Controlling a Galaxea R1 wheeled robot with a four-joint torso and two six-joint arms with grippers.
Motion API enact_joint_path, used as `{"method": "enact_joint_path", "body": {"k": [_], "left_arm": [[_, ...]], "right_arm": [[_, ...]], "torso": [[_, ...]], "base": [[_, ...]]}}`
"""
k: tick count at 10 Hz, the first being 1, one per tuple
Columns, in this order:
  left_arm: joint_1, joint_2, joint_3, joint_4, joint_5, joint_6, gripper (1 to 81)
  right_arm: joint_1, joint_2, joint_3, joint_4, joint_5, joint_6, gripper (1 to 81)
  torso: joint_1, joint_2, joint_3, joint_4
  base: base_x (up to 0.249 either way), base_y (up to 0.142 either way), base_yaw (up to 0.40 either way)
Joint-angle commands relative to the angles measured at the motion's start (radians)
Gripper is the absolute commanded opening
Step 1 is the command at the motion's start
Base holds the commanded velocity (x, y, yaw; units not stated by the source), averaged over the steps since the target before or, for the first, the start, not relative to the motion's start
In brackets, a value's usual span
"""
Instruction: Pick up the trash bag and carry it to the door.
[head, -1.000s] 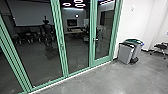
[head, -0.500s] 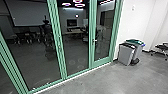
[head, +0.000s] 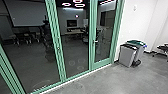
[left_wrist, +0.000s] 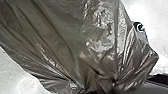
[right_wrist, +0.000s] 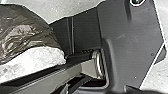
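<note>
Gray flr (head: 105, 81) w/ gray bin (head: 126, 57) & green-topped bin (head: 140, 51) nr wall (head: 138, 23), dk chair (head: 163, 47) to R.

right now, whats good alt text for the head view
Green-framed glass panels, one a door with a handle, span left and middle, a dim room and chairs showing in them. To the right, two grey bins, the rear one green-topped, stand by a white wall on a grey floor, with a chair beyond.

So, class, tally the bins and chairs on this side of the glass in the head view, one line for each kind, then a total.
Bins: 2, the rear one with a green top
Chairs: 1, partly in view
Total: 3
</note>
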Motion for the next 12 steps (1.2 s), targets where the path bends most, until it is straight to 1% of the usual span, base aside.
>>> {"method": "enact_joint_path", "body": {"k": [1,5,12], "left_arm": [[-0.056,-0.007,0.002,0.009,0.056,0.011,1.0],[-0.056,-0.007,0.0,0.007,0.056,0.011,1.0],[-0.056,-0.005,0.002,0.009,0.056,0.011,1.0]], "right_arm": [[0.044,-0.008,0.013,-0.002,-0.057,0.0,81.1],[0.046,-0.01,0.012,-0.002,-0.057,-0.002,81.1],[0.047,-0.008,0.01,-0.002,-0.057,-0.002,81.1]], "torso": [[0.0,0.0,0.0,0.0],[0.0,0.0,0.0,0.0],[0.0,0.0,0.0,0.0]], "base": [[0.164,0.0,0.0],[0.164,0.0,0.0],[0.164,-0.066,0.0]]}}
